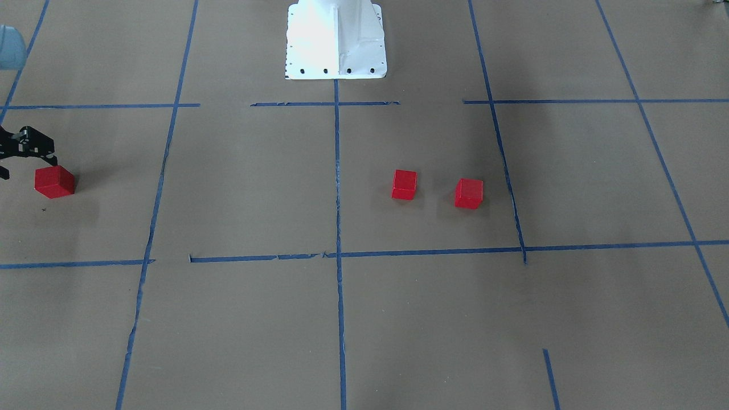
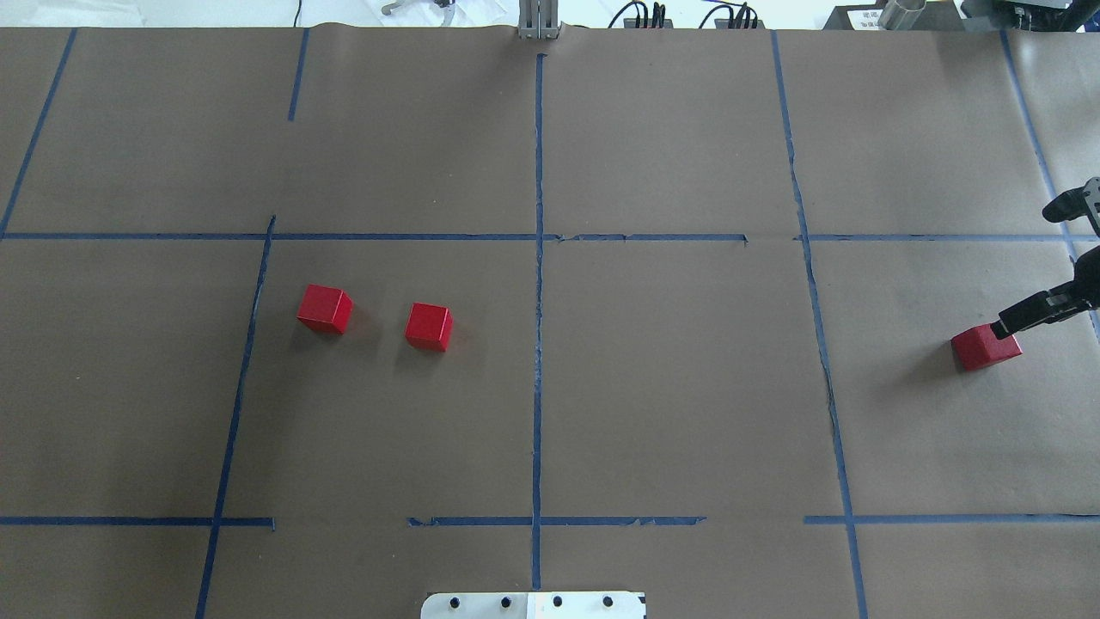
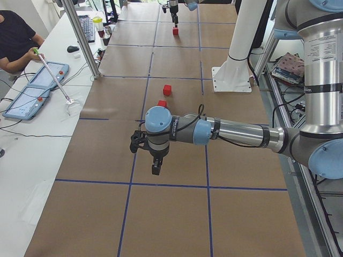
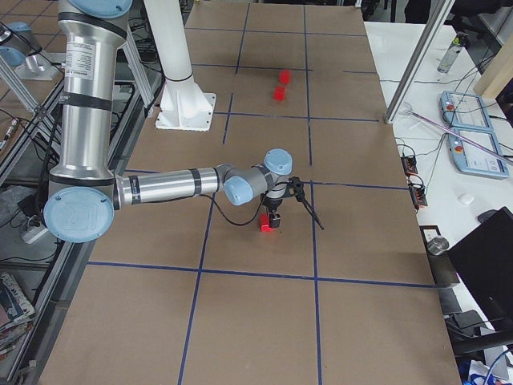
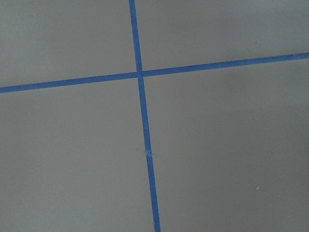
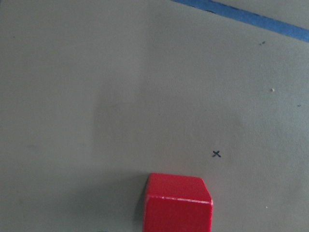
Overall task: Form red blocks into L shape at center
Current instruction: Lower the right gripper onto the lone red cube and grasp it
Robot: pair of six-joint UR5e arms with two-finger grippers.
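Grasping the stray red block (image 2: 986, 348) well requires straddling it squarely; the right end effector (image 2: 1023, 270) is spread wide, one finger at its top edge, well right of the center line (image 2: 538, 344). Second block (image 2: 429, 327) and third block (image 2: 325, 309) lie left. Smooth, hard-edged cubes; matte paper tabletop (image 2: 687, 387). Left end effector (image 3: 155, 168): empty; whether open or closed cannot be told.

One fixed camera looks steeply down facing the white pedestal (image 1: 336, 40), another looks forward from behind it, both sharing the center (image 1: 319, 182) in front of it; two side cameras sight along the table (image 4: 240, 321) past it, and both wrist cameras hang close, seemingly straight down.
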